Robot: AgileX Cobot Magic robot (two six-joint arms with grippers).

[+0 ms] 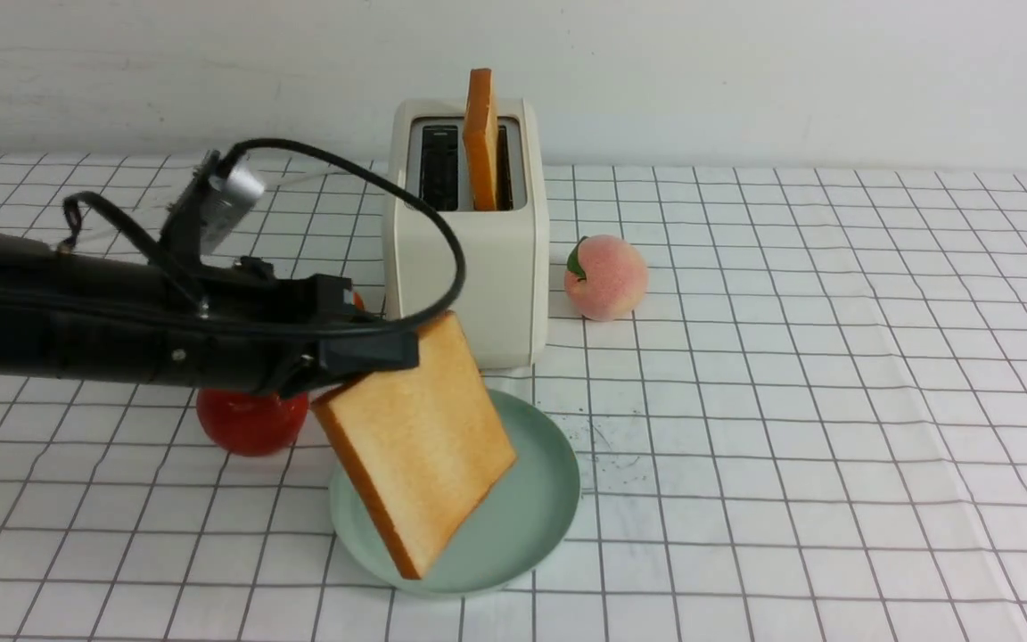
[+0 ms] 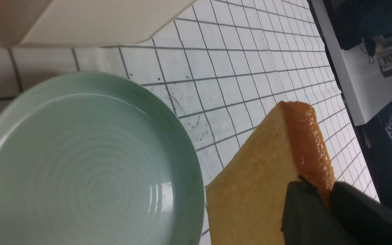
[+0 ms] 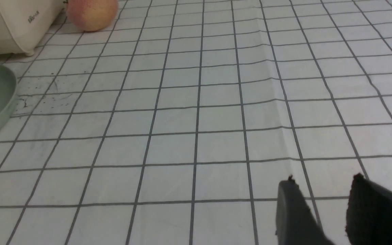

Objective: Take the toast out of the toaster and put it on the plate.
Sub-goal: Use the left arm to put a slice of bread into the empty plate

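From the front, the left gripper [image 1: 362,364] is clamped on one corner of a slice of toast [image 1: 420,441]. The slice hangs tilted, its lower corner low over the plate [image 1: 545,499]; whether it touches the plate I cannot tell. Gripped by an edge like this, most of the slice is free to meet the plate first, which I judge suits laying it flat. The plate lies toward the near edge of the tabletop, just in front of the toaster [image 1: 478,285]. The toaster stands farther back, with a second slice [image 1: 480,134] upright in its right-hand slot, so roughly half the job looks left. A peach [image 1: 605,276] sits just beside the toaster's right side, and a red fruit [image 1: 250,421] lies beside the plate's left, partly under the arm. In the left wrist view the jaws pinch the brown crust, and the plate's green well is bare. In the right wrist view the right gripper [image 3: 332,211] has its jaws apart with nothing between them. It is over the checked tablecloth [image 3: 196,112], well apart from the plate's rim, seemingly parked out of the way.
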